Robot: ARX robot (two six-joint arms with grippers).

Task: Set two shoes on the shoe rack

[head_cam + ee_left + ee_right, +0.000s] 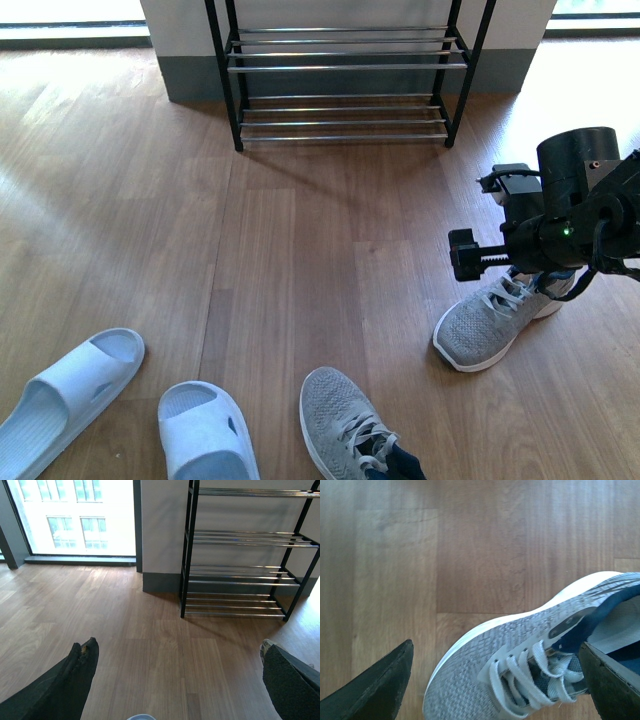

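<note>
The shoe rack [345, 70] stands at the far wall, a black frame with chrome rod tiers, and nothing rests on the tiers that show. One grey sneaker [490, 325] lies on the floor at the right, toe pointing near-left. My right gripper [525, 270] hangs open just over its laces and collar. In the right wrist view the laces and navy collar of this shoe [480, 680] lie between the spread fingers of that gripper [496, 645]. The other grey sneaker [345, 425] lies at the near middle. My left gripper [178, 642] is open over bare floor, facing the rack [240, 540].
Two pale blue slides [70, 395] [205, 435] lie on the wood floor at the near left. A grey-based wall and windows stand behind the rack. Bare wood floor [330, 220] stretches between the shoes and the rack.
</note>
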